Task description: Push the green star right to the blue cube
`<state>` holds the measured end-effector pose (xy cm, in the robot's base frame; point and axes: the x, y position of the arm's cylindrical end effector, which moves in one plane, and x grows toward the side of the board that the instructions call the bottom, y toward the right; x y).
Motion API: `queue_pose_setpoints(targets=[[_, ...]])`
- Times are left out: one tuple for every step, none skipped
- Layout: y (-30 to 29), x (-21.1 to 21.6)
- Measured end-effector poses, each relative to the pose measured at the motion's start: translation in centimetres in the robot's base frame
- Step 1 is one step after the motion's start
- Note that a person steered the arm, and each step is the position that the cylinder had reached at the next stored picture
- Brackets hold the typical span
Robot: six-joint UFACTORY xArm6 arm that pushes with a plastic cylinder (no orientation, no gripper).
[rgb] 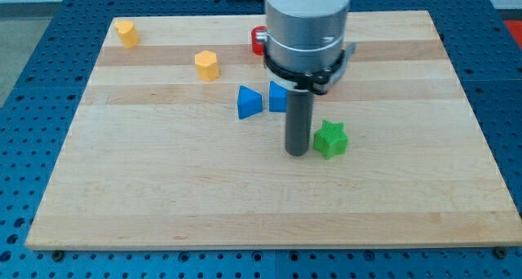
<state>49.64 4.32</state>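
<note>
The green star [331, 139] lies on the wooden board [163, 189], a little right of the middle. My tip [297, 152] stands just to the star's left, close to it or touching; I cannot tell which. The blue cube [278, 97] sits above the tip, partly hidden behind the rod and the arm's body. A blue triangular block [249, 103] lies just left of the cube.
A yellow block [207, 65] lies left of the arm near the view's top. Another yellow block [126, 33] sits at the board's top left corner. A red block [258, 40] shows partly behind the arm at the top.
</note>
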Motion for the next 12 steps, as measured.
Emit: queue_pose_setpoints(targets=[[4.4, -1.9], [5.5, -2.6], [7.2, -1.1], [9.6, -1.0], [13.0, -3.6], [16.3, -7.5], [15.8, -14.5], [15.5, -14.0], [15.5, -9.4], [12.7, -11.6], [12.3, -17.7], [12.2, -15.7]])
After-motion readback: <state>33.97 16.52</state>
